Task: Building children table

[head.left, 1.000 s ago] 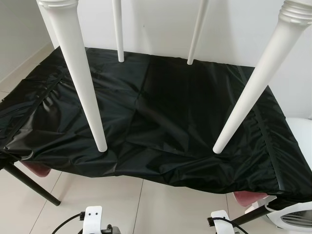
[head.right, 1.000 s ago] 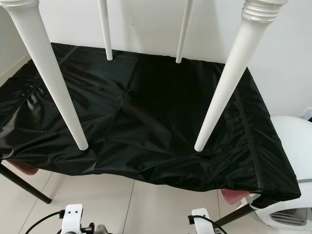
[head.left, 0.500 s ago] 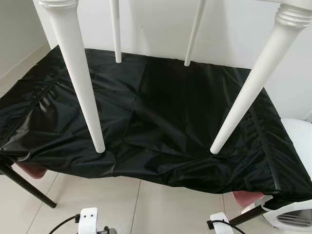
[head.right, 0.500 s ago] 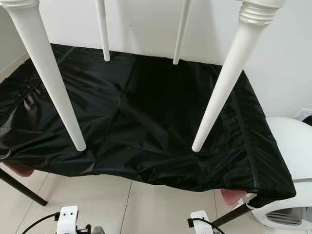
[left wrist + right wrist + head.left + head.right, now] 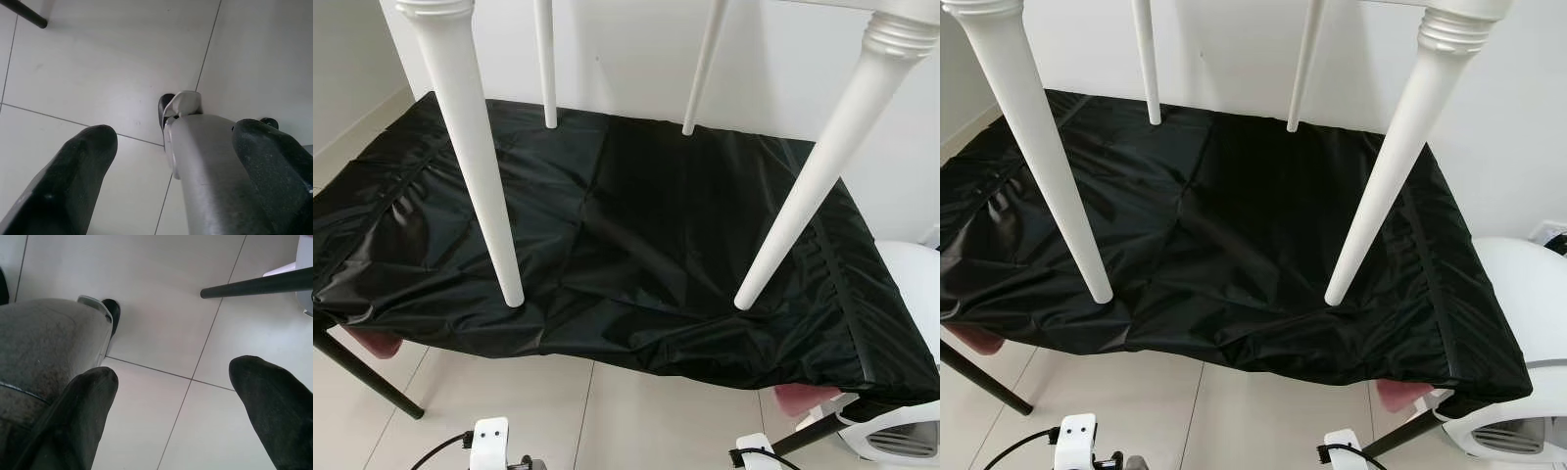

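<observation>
Four white turned legs of the kids' table stand on the black-sheeted tabletop, centre frame; left end effector and right end effector hang wide open over floor tiles, holding nothing

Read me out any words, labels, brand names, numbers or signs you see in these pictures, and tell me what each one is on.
None: no readable text in any view.
White table legs: plain, no label or marking.
Black cloth over the work table: no print.
White appliance on the floor at the right: no legible brand.
Left gripper and right gripper, jaws apart above the floor tiles: no markings.
</observation>
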Available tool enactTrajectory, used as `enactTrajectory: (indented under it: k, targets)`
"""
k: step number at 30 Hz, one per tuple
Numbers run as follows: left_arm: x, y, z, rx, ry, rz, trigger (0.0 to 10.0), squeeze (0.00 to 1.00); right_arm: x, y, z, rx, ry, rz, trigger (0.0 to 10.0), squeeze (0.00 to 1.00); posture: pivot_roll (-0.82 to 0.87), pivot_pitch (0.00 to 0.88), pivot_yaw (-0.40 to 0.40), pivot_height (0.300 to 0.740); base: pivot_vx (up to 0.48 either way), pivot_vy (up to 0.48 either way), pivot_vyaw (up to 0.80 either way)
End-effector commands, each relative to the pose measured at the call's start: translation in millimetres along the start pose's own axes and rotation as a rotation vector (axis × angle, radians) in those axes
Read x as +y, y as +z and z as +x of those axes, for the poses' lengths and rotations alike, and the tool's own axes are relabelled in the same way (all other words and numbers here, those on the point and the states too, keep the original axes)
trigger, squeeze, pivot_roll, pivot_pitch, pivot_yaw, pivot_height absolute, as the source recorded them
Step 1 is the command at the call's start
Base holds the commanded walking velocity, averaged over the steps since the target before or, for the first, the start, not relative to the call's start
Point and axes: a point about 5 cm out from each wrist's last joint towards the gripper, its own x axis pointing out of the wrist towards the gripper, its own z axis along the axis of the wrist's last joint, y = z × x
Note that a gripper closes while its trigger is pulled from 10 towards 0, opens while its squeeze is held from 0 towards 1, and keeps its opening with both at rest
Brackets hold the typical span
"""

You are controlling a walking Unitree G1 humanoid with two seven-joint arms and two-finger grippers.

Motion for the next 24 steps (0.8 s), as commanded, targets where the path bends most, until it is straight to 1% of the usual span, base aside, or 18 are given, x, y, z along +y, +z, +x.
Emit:
enactTrajectory:
  k: [1, 2, 4, 5, 8, 10, 13, 18, 20, 24]
  targets:
    - [1.4, -10.1, -1.7, 0.045, -0.001, -0.004, 10.0, 0.0, -1.3, -6.9, -1.1, 0.026, -0.004, -0.008, 10.0, 0.0, 0.06, 0.0, -0.08, 0.74, 0.0, 0.0, 0.0]
    - [1.4, -10.1, -1.7, 0.045, -0.001, -0.004, 10.0, 0.0, -1.3, -6.9, -1.1, 0.026, -0.004, -0.008, 10.0, 0.0, 0.06, 0.0, -0.08, 0.74, 0.0, 0.0, 0.0]
    - [-9.2, -12.1, -1.5, 0.046, -0.013, -0.003, 10.0, 0.0, -1.6, -10.3, -1.8, 0.032, -0.005, -0.01, 10.0, 0.0, 0.06, 0.0, -0.082, 0.74, 0.0, 0.0, 0.0]
    - [-9.2, -12.1, -1.5, 0.046, -0.013, -0.003, 10.0, 0.0, -1.6, -10.3, -1.8, 0.032, -0.005, -0.01, 10.0, 0.0, 0.06, 0.0, -0.082, 0.74, 0.0, 0.0, 0.0]
    - [-21.6, -13.5, -1.4, 0.045, -0.028, -0.003, 10.0, 0.0, -1.4, -12.2, -2.2, 0.036, -0.006, -0.014, 10.0, 0.0, 0.07, 0.0, -0.083, 0.74, 0.0, 0.0, 0.0]
    - [-21.6, -13.5, -1.4, 0.045, -0.028, -0.003, 10.0, 0.0, -1.4, -12.2, -2.2, 0.036, -0.006, -0.014, 10.0, 0.0, 0.07, 0.0, -0.083, 0.74, 0.0, 0.0, 0.0]
    - [-32.9, -18.1, -2.6, 0.049, -0.044, -0.002, 10.0, 0.0, -0.5, -13.1, -2.3, 0.038, -0.005, -0.013, 10.0, 0.0, 0.07, 0.0, -0.083, 0.74, 0.0, 0.0, 0.0]
    - [-34.0, -20.3, -3.2, 0.054, -0.047, -0.001, 10.0, 0.0, 0.2, -13.5, -2.4, 0.039, -0.006, -0.008, 10.0, 0.0, 0.05, 0.0, -0.075, 0.74, 0.0, 0.0, 0.0]
    - [-29.9, -21.4, -3.4, 0.059, -0.046, 0.004, 10.0, 0.0, 1.1, -13.5, -2.3, 0.038, -0.014, 0.018, 10.0, 0.0, 0.01, 0.0, -0.046, 0.74, 0.0, 0.0, 0.0]
    - [-27.7, -20.8, -3.2, 0.061, -0.053, 0.019, 10.0, 0.0, 1.6, -13.3, -2.3, 0.034, -0.022, 0.05, 10.0, 0.0, -0.01, 0.0, -0.036, 0.74, 0.0, 0.0, 0.0]
